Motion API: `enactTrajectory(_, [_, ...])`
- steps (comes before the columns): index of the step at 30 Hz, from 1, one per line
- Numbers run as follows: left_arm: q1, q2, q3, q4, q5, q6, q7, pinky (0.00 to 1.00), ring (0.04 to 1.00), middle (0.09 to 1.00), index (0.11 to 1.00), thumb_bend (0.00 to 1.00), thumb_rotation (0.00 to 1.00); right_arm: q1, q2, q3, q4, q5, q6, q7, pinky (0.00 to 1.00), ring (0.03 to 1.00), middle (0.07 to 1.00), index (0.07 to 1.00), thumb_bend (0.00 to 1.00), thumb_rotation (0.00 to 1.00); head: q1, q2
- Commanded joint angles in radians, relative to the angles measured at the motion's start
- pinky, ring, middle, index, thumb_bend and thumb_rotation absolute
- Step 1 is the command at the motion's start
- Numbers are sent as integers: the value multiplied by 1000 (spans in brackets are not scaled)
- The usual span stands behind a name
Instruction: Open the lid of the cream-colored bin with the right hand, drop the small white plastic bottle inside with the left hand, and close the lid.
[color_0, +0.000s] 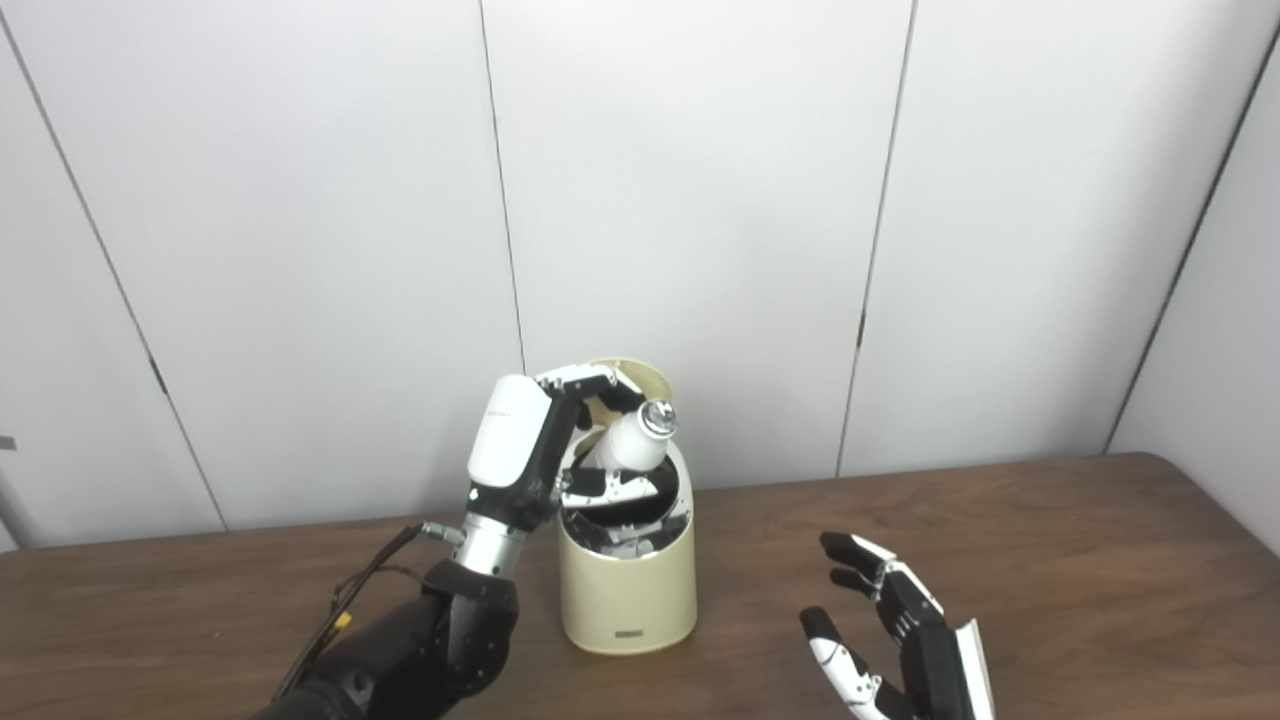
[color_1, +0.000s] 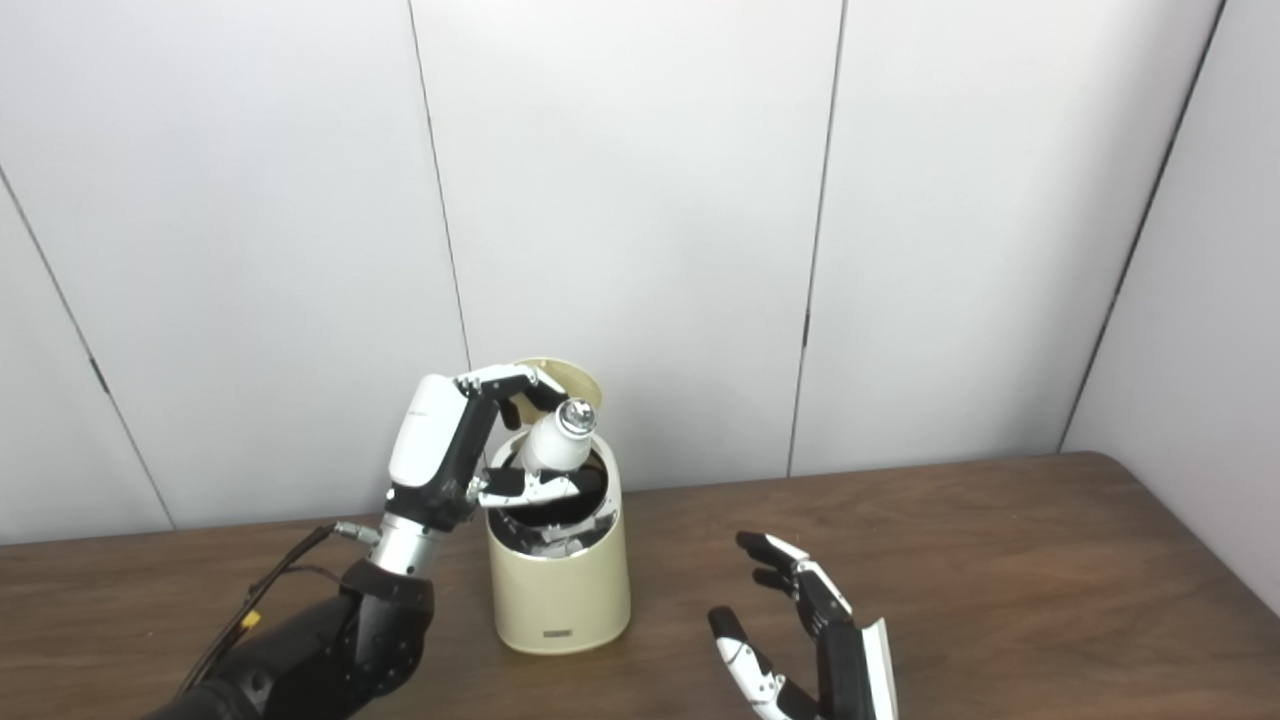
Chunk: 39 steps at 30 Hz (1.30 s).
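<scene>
The cream-colored bin (color_0: 628, 590) stands on the brown table with its lid (color_0: 640, 378) tipped up at the back. My left hand (color_0: 525, 445) is over the bin's open mouth, shut on the small white plastic bottle (color_0: 632, 442), which is tilted with its silver cap pointing up and right. The bottle shows in the right eye view (color_1: 552, 443) too. Dark and white objects lie inside the bin. My right hand (color_0: 890, 640) is open, palm facing left, held above the table to the right of the bin and apart from it.
The table (color_0: 1050, 560) runs to a rounded right edge. White wall panels stand close behind the bin. A cable (color_0: 360, 585) runs along my left forearm.
</scene>
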Motion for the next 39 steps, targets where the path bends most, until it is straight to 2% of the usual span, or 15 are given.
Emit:
enactTrajectory(1, [-40,7,43,4,-18,4,-14,461,532,500,415,495,0,-17,-4,2,-37,10,-25,4,714,786,771,713,201,392,1,-2])
enactTrajectory(5, [-28,10,76,-4,-13,4,-46,463,532,498,417,496,0,-17,-6,3,-33,20,-27,7,718,786,771,712,192,365,3,-3])
enactTrajectory(8, [-22,15,90,-11,-9,4,-59,463,529,499,420,496,0,-19,-4,5,-33,26,-26,9,729,789,770,706,204,382,3,2])
enactTrajectory(12, [-18,18,99,-13,-10,4,-72,458,528,500,419,496,0,-22,-3,5,-34,9,-26,5,716,781,767,710,203,411,3,3])
enactTrajectory(25, [-10,17,136,-28,-21,4,-107,456,528,496,420,497,0,-27,-3,5,-37,19,-25,9,726,789,775,712,203,415,3,14])
enactTrajectory(32, [-1,12,157,-38,-24,4,-122,453,527,496,419,497,0,-36,-6,3,-27,19,-33,6,730,788,774,710,201,435,15,21])
enactTrajectory(39, [33,8,172,-72,-15,4,-108,460,532,494,419,496,0,-49,-13,-2,-22,19,-26,8,726,784,772,711,209,454,33,33])
